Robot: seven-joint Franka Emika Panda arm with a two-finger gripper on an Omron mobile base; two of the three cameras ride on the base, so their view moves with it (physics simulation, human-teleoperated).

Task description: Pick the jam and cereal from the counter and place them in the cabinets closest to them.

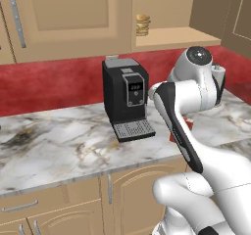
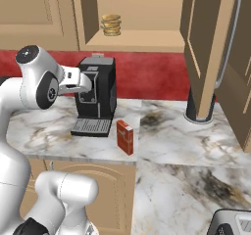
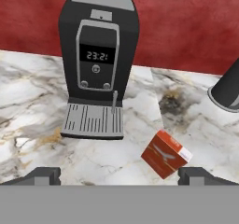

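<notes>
Hovering above the counter [image 3: 32, 125], the gripper [image 3: 119, 175] has jaws spread fully wide, holding nothing. Cereal [image 3: 166, 154] stands upright on the marble at roughly 1 o'clock from the fingertips [image 3: 44, 175], near the coffee machine [image 3: 99, 50]'s drip tray, at its 4 o'clock. Open cabinet [image 2: 142, 40] above holds a yellowish stack [image 2: 111, 25].

Even bright rendered light, soft faint shadows, sharp, no glare.
</notes>
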